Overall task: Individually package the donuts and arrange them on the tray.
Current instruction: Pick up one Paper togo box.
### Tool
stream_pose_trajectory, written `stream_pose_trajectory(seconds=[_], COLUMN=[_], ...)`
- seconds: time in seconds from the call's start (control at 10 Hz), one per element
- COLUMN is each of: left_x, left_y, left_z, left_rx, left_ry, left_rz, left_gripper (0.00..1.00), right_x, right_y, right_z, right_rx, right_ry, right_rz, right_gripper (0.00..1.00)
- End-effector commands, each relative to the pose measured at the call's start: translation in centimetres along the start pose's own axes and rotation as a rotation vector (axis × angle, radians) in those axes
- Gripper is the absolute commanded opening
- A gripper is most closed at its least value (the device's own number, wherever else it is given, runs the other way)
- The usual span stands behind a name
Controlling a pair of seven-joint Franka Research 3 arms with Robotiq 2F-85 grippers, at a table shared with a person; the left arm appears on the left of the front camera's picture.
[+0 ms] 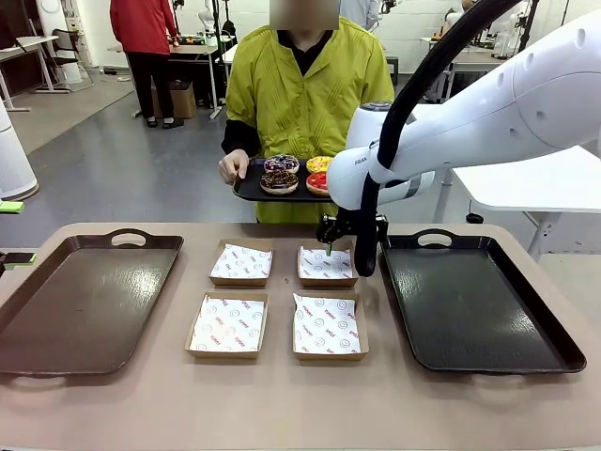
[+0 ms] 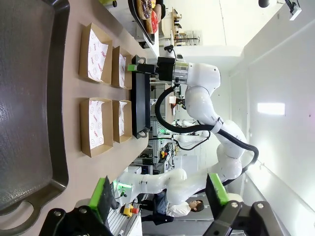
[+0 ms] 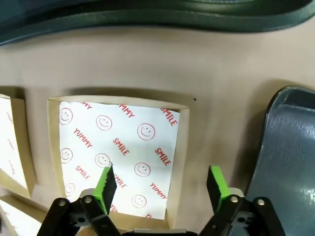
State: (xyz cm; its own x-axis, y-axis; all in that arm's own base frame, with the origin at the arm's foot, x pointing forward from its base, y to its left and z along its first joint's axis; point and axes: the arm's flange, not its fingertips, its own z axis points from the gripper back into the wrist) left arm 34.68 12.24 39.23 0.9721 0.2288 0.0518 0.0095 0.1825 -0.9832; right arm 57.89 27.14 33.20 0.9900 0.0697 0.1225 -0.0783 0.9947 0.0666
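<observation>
4 boxes (image 1: 225,354) on the bench (image 1: 282,404) hold only printed paper; beyond them a person's (image 1: 300,94) black tray (image 1: 246,188) carries 4 donuts (image 1: 279,180). Left jaws released; right jaws released over 1 box.

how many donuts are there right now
4, all on the black tray the person holds: drizzled donut far left, yellow donut far right, sprinkled donut near left, red donut near right, partly behind the right arm.

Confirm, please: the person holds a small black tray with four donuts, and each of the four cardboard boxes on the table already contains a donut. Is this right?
Not quite. The person holds the small black tray with four donuts, but the four cardboard boxes on the table contain only printed paper, no donut. The front view shows it.
</observation>
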Motion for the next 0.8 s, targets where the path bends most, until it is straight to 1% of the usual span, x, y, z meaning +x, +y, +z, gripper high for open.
stream_pose_trajectory(seconds=[0.0,0.1,0.3,0.4,0.5,0.6,0.7], left_x=[0.06,0.06,0.06,0.06,0.06,0.06,0.06], left_y=[-0.13,-0.13,-0.13,-0.13,-0.13,-0.13,-0.13], left_z=[-0.05,-0.05,-0.05,-0.05,-0.05,-0.05,-0.05], left_rx=[-0.015,-0.015,-0.015,-0.015,-0.015,-0.015,-0.015], left_ry=[-0.014,-0.014,-0.014,-0.014,-0.014,-0.014,-0.014], left_rz=[-0.008,-0.008,-0.008,-0.008,-0.008,-0.008,-0.008], left_gripper=[1.0,1.0,1.0,1.0,1.0,1.0,1.0], right_x=[0.67,0.69,0.72,0.7,0.75,0.77,0.75], right_y=[-0.09,-0.32,-0.65,-0.74,-0.81,-0.92,-0.94], right_z=[-0.23,-0.36,-0.56,-0.59,-0.64,-0.64,-0.64], right_rx=[-0.03,-0.028,-0.014,-0.013,-0.009,-0.01,-0.01], right_ry=[0.004,0.01,0.033,0.037,0.04,0.042,0.044], right_rz=[-0.025,-0.032,-0.04,-0.044,-0.049,-0.056,-0.062], right_gripper=[0.41,0.0,0.0,0.14,0.04,0.0,0.0])
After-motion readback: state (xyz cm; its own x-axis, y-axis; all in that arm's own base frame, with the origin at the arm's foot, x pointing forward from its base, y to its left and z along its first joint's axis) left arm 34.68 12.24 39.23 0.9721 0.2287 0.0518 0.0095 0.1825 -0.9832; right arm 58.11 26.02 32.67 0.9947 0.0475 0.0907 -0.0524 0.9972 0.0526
